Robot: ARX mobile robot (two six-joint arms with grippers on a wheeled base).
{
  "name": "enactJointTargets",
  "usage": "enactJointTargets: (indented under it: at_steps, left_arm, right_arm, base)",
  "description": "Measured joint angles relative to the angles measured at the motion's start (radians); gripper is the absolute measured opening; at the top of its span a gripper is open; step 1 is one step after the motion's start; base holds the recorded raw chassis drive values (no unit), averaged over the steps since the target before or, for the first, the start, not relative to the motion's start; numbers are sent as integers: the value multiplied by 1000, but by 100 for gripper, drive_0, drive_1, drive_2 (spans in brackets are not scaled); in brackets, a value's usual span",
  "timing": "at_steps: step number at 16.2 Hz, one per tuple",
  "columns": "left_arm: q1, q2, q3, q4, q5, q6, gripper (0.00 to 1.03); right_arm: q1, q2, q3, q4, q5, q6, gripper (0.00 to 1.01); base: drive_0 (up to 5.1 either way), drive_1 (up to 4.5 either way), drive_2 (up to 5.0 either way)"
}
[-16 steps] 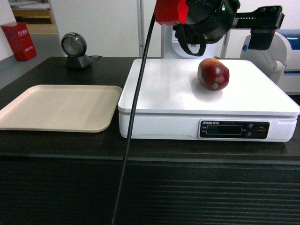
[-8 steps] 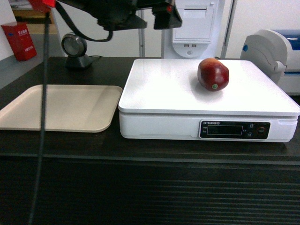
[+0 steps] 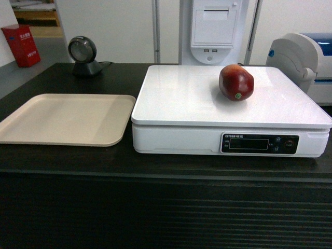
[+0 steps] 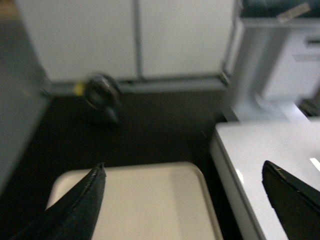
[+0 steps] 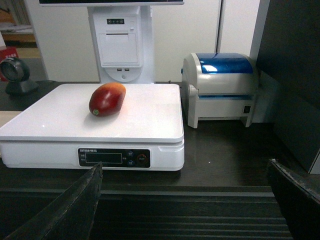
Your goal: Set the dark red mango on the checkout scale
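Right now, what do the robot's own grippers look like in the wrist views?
Only fingertips show. The left gripper has two matte black, wedge-shaped fingers tapering to points. The right gripper has the same black tapered fingers, with pale wear along their edges. No cables or markings are visible, and neither arm appears in the head view.

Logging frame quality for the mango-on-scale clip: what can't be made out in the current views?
- Scale display: no reading legible, head and right wrist views; too small.
- Dark red mango: underside contact and far side hidden by its own body.
- Left wrist view: blurred; the scanner-like object is a smear.
- Left tool and right tool: only finger tips in frame, the rest cut off by the bottom edge.
- Both arms: absent from head view.
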Motion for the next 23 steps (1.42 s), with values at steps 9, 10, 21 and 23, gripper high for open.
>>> enactJointTargets:
  at_steps: [9, 10, 21, 23]
  left_arm:
    - [30, -750, -913, 337, -150, 3, 2]
    - [30, -832, -965, 313, -150, 3, 2]
    - [30, -1152, -1086, 145, -150, 4, 2]
    - [30, -1220, -1086, 92, -150, 4, 2]
  right_arm:
    - [0, 0, 0, 0, 0, 0, 98]
    - [0, 0, 0, 0, 0, 0, 98]
    - [0, 0, 0, 0, 0, 0, 98]
    - [0, 0, 0, 0, 0, 0, 98]
  base:
    - [0, 0, 0]
    - [0, 0, 0]
    - [0, 0, 0]
    - [0, 0, 0]
